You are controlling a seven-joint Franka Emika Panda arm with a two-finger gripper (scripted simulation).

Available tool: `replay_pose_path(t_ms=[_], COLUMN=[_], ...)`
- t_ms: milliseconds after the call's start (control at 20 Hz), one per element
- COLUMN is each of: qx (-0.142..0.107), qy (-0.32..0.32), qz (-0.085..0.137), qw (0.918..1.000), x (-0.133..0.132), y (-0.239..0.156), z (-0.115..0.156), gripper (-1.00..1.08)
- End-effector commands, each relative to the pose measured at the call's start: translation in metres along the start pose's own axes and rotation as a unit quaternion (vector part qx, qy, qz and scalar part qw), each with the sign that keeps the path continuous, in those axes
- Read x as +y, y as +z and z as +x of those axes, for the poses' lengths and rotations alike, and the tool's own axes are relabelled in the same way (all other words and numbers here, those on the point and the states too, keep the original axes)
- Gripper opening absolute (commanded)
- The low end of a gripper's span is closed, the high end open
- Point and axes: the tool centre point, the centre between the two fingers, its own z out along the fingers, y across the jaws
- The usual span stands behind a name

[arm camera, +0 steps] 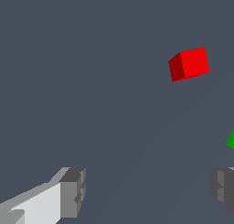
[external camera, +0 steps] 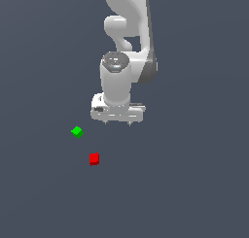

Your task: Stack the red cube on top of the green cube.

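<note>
Your claw (external camera: pixel 117 123) hangs spread and empty above the grey table (external camera: pixel 194 193). The small bright red plain cube (external camera: pixel 94 159) rests on the table toward the exterior view's lower left of the claw, clear of both fingertips (arm camera: pixel 73 191). The small bright green plain cube (external camera: pixel 77 131) sits near it, apart. You'll likely need to shift over the red one before descending.

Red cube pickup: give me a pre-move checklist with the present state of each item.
1. Gripper open with nothing between its fingers: ok.
2. Red cube lying free on the floor, nothing touching it: ok.
3. Green cube apart from the red cube, its top bare for stacking: ok.
4. Gripper centred over the red cube: not ok; the cube sits off to the side of the fingers in the wrist view.
5. Finger gap wide enough for the cube: ok, judging by the wrist view.
</note>
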Motion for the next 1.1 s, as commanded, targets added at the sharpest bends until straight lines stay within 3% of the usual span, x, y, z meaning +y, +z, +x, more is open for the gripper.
replay_pose_path(t_ms=[0, 500, 1050], qx=[0.0, 0.002, 0.008], qy=[0.0, -0.016, -0.061], qz=[0.0, 0.002, 0.006], qw=[1.0, 0.9999, 0.9981], x=[0.0, 0.018, 0.065], y=[0.0, 0.014, 0.052], z=[0.0, 0.015, 0.063], gripper=[1.0, 1.0, 1.0])
